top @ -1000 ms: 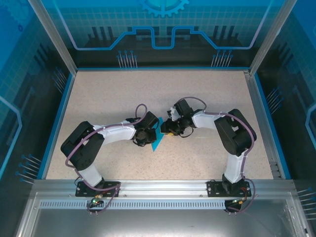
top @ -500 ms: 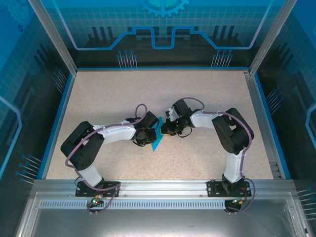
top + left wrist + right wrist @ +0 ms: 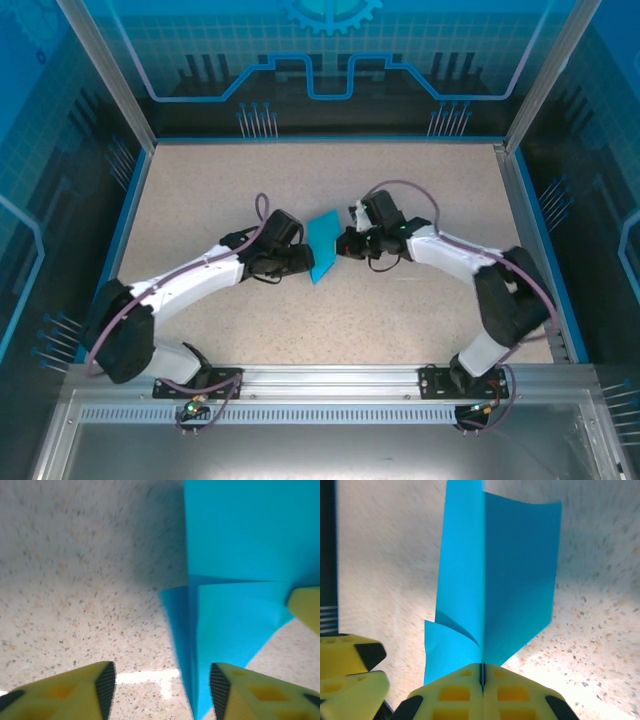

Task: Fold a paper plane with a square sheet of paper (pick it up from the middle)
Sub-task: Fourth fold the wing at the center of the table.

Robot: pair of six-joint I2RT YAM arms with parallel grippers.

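Speckled table (image 3: 200, 200) | right tool (image 3: 482, 672) clamped on paper plane (image 3: 322, 247) | left tool (image 3: 162, 680) parted around its edge

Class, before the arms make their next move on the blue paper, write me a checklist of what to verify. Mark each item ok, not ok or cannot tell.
1. Right gripper shut on the blue paper: ok, jaws closed on its lower edge.
2. Left gripper open: ok, its fingers stand apart.
3. Paper's crease lies between the left fingers: ok, though nearer one of them.
4. Paper layers lie flat together: not ok, a small flap curls out beside the grip.
5. Paper free of the table: cannot tell.
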